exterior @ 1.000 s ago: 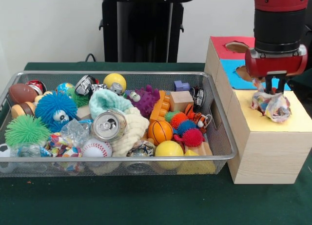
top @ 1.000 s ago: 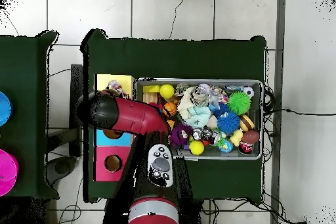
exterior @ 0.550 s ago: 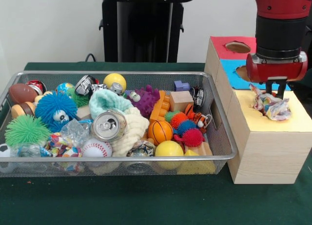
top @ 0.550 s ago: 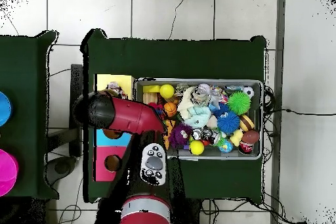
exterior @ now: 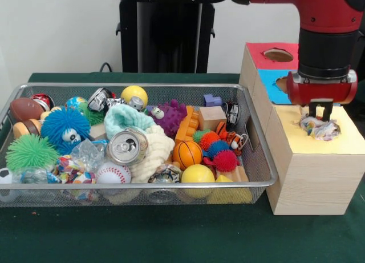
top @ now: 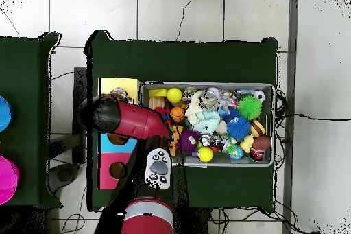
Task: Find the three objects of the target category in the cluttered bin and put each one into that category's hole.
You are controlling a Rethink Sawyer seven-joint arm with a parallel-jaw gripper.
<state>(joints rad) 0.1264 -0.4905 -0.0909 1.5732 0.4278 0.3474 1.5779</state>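
A crumpled, multicoloured wrapper (exterior: 320,128) lies on the yellow top (exterior: 336,140) of the wooden sorting box, partly sunk into that section's hole. My gripper (exterior: 320,116) hangs straight above it, closed, with its fingers down at the wrapper's top. From overhead the wrapper (top: 120,95) peeks out beside the red arm (top: 127,118), which hides the gripper. The wire bin (exterior: 259,160) of mixed toys stands left of the box.
The box also has a blue section (exterior: 274,86) and a red section (exterior: 265,51), each with a hole. The bin holds a drink can (exterior: 126,146), balls, spiky toys, blocks and plastic wrap (exterior: 86,154). A black pedestal (exterior: 165,35) stands behind.
The gripper stayed closed and pushed the wrapper a little way down into the yellow section's hole. The wrapper now sits lower, in the hole.
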